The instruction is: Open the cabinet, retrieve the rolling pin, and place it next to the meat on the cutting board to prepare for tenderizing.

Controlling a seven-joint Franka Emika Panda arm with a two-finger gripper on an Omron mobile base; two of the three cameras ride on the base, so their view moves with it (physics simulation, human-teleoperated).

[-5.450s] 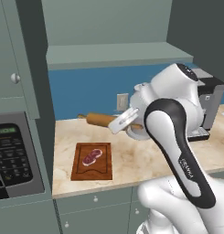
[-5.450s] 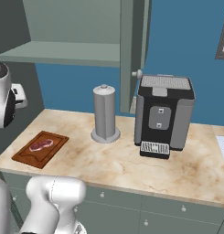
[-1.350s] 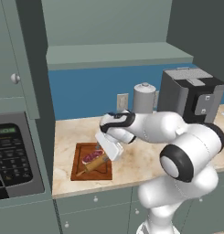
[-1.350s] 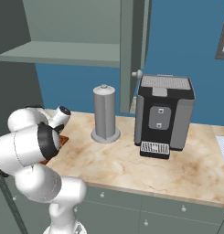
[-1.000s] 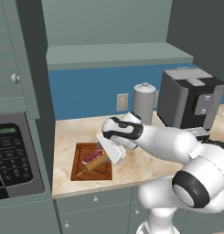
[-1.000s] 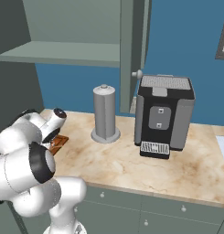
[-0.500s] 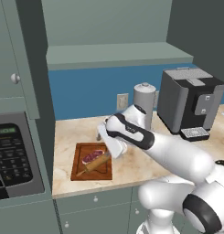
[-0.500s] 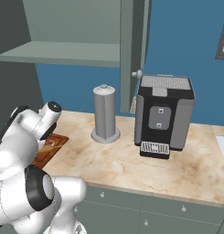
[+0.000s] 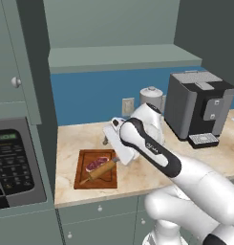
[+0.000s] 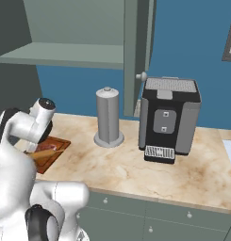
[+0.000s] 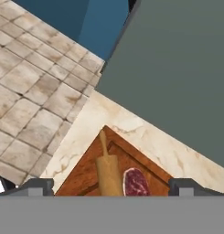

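The rolling pin (image 9: 101,170) lies flat on the cutting board (image 9: 95,181), just below the spread, empty tool (image 9: 119,154). Its long axis runs diagonally across the board, one end toward the tool, alongside the meat (image 9: 97,163).

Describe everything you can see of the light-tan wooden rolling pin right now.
The slim light-tan wooden rolling pin is a cylinder with narrower handle ends. It lies flat and diagonal on the rectangular reddish-brown wooden cutting board, right beside the small red-pink raw steak, perhaps touching it. The open gripper is above it, not holding it; the hand view shows the fingertips apart on either side.
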